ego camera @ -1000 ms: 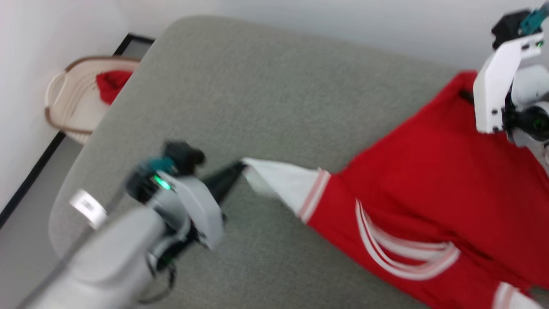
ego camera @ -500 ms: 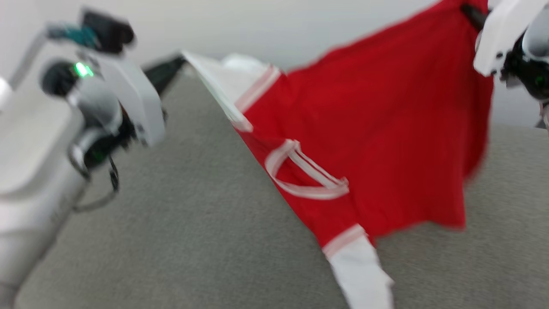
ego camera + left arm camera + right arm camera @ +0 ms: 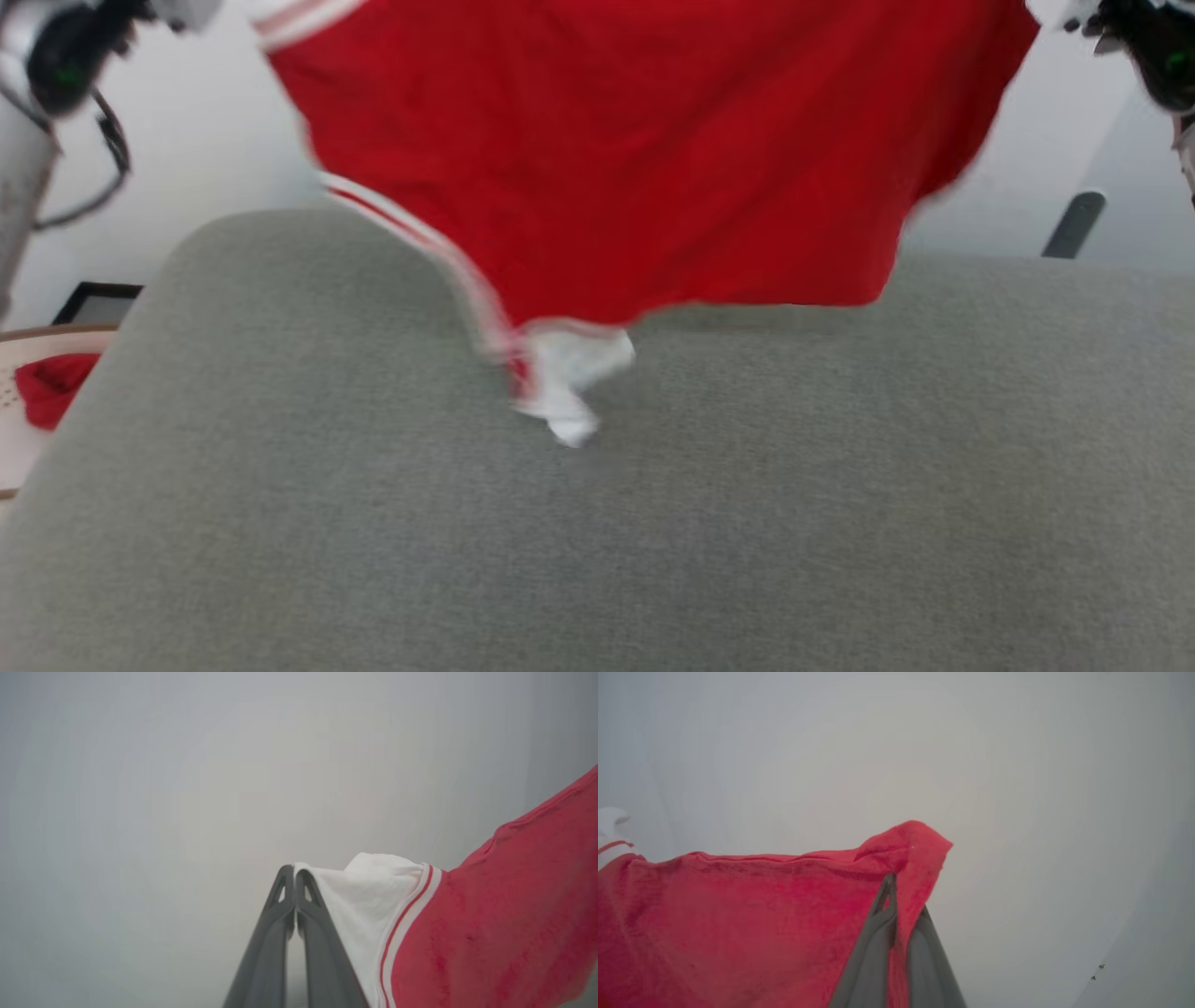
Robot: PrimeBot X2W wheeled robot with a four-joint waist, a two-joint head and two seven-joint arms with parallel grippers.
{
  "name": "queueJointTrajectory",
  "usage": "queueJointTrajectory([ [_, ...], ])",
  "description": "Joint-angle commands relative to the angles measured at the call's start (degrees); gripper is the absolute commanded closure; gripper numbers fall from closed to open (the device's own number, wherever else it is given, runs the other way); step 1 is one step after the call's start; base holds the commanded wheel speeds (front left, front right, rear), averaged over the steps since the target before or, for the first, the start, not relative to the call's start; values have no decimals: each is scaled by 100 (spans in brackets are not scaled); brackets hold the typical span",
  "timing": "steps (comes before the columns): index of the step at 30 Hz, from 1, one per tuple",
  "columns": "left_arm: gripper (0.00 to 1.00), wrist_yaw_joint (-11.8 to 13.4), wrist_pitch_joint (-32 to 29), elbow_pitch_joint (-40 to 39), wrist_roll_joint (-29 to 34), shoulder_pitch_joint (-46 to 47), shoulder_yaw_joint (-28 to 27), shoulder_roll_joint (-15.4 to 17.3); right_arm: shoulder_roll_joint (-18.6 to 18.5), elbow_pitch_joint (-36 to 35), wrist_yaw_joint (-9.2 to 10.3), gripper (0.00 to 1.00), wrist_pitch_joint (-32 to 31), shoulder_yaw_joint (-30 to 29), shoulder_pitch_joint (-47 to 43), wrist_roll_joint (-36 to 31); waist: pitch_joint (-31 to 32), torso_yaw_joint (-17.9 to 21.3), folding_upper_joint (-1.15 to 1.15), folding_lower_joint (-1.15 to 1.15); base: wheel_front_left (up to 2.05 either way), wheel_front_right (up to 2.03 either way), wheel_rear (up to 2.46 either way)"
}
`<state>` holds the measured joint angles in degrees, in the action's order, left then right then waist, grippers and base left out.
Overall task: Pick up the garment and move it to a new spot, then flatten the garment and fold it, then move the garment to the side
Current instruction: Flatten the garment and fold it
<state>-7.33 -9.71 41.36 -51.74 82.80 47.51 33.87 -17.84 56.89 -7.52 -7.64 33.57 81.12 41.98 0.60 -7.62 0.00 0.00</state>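
The left tool point(image 3: 294, 873) was closed on a white sleeve of the shirt point(image 3: 635, 159), and the right tool point(image 3: 906, 895) on a red corner. It hung spread between them above the grey surface point(image 3: 597, 560), its other sleeve dangling lowest.

The sleeve edge is hidden between the closed fingers of the left gripper point(image 3: 294, 872). Right of them the shirt point(image 3: 490, 933) runs off the right and bottom edges, and beyond the fingertips all is grey blur. A shirt corner folds over the right fingertip of the right gripper point(image 3: 905, 895) and hides it. Left of those fingers the shirt runs off the picture. Specks point(image 3: 1097, 971) low to their right are too small to tell. In the head view the upper edge cuts the shirt's top, its hanging sleeve point(image 3: 565, 378) is smeared, and the left edge cuts a basket point(image 3: 11, 448).
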Motion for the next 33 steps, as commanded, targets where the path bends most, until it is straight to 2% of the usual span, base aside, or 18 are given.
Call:
queueJointTrajectory([
  [1,100,-17,127,217,51,236,60,-46,9,54,6,100,111,-23,127,-31,-83,143,0,0,0,0,0],
  [8,100,-15,559,639,175,996,334,-33,-74,68,6,100,211,-46,526,6,-664,325,0,0,0,0,0],
  [15,100,-15,894,999,310,2003,454,55,-164,-64,6,100,424,-90,1204,-130,-1918,523,0,0,0,0,0],
  [16,100,-15,894,999,310,2003,454,55,-164,-64,6,100,424,-90,1204,-130,-1918,523,0,0,0,0,0],
  [19,100,106,1156,1326,331,2433,323,-75,-142,-59,6,100,842,-95,1523,-343,-2493,624,0,0,0,0,0],
  [25,100,486,1958,1785,371,3162,87,-562,-15,241,6,100,2061,-79,2141,-1154,-3385,655,0,0,0,0,0],
  [29,100,531,2345,1920,366,3584,-79,-894,-33,254,6,100,2274,-328,2523,-1782,-3897,516,0,0,0,0,0],
  [33,100,550,2481,1762,443,3940,-337,-1071,-109,-435,6,100,2284,-994,2442,-2515,-4411,337,0,0,0,0,0],
])
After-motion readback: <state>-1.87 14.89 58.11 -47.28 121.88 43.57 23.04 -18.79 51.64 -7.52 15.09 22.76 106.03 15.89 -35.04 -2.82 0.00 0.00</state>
